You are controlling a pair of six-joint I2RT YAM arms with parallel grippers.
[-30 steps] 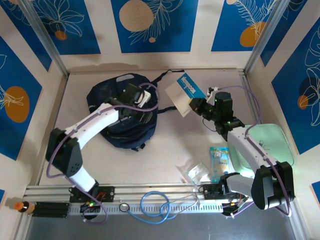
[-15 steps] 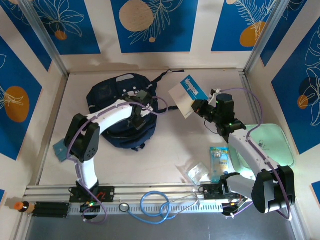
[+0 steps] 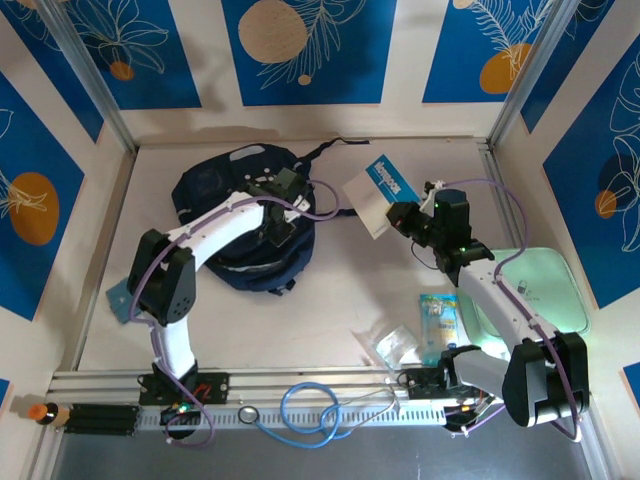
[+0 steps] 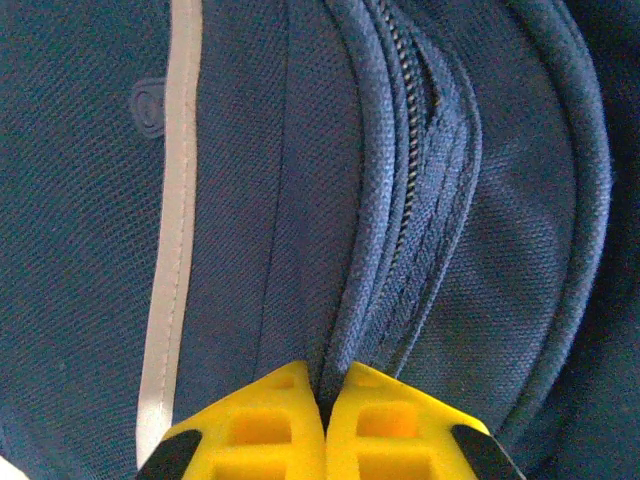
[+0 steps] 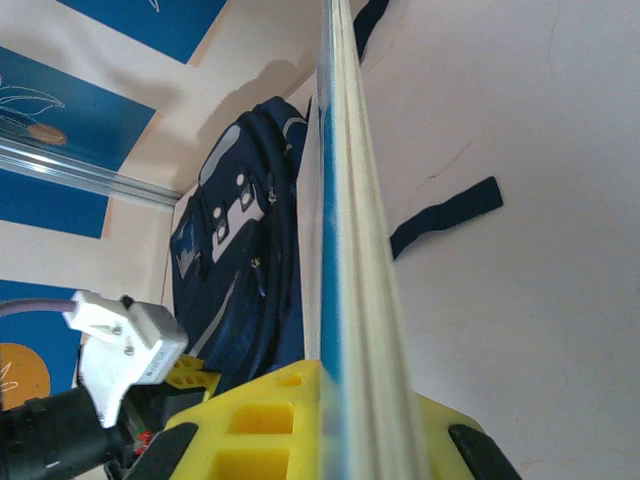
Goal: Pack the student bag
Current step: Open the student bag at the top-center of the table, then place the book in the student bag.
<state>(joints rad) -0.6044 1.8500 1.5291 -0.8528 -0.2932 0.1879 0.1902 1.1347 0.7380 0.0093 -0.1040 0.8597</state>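
Since one second ago, my left gripper (image 4: 325, 385) has gone from wide to fully closed, pinching a fold of the student bag (image 3: 235, 225) beside its zipper (image 4: 415, 150). The student bag lies flat on the table (image 3: 330, 290), a little left of centre. My right gripper (image 5: 325, 375) clamps a blue-and-white booklet (image 3: 378, 195), raised just right of the bag. A mint green case (image 3: 545, 290) lies near the right wall.
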